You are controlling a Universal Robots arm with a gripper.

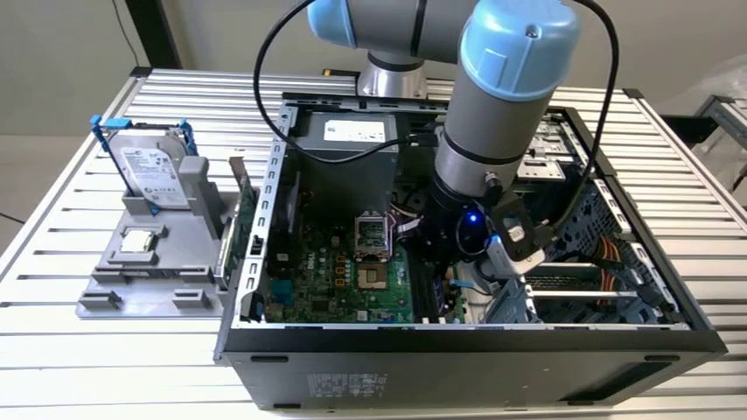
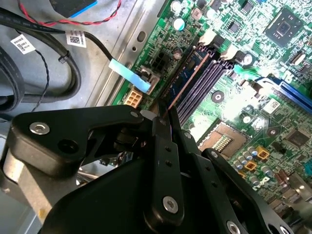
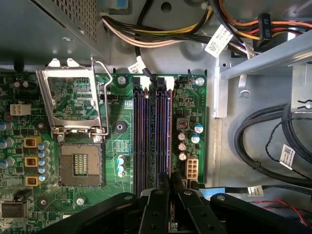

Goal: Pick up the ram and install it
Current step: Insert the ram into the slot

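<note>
My pincer (image 2: 163, 119) is drawn narrow, its two black fingers (image 2: 161, 146) nipping the middle of the ram (image 2: 187, 73) inside the open computer case (image 1: 467, 350). In the second wrist view the ram is a slim blue-green stick with a coppery edge. It stands on edge along the memory slots (image 3: 152, 131), in the one nearest the small white power plug (image 3: 190, 168). I cannot tell whether it is pressed fully home. The white latches (image 2: 210, 37) sit at the far end of the slots.

Going from the exterior view's left, a grey holder (image 1: 146, 289) rests on the slatted metal surface (image 1: 47, 262), just beside the case. It carries the upright hard drive (image 1: 156, 171) and, in front of that, the small square processor chip (image 1: 140, 241). Next comes the case with its green motherboard (image 1: 338, 271) and the open processor socket (image 3: 80, 163). Then my arm (image 1: 502, 105) reaches down just right of the socket, over the slots. Bundled cables (image 1: 618, 262) lie further right.

I judge the ram light and stiff, but thin and easy to crack if twisted. Its smooth faces could slip. The long top edge and flat sides are the safe hold, well away from the contact strip. My grip near the middle could let it rock.
</note>
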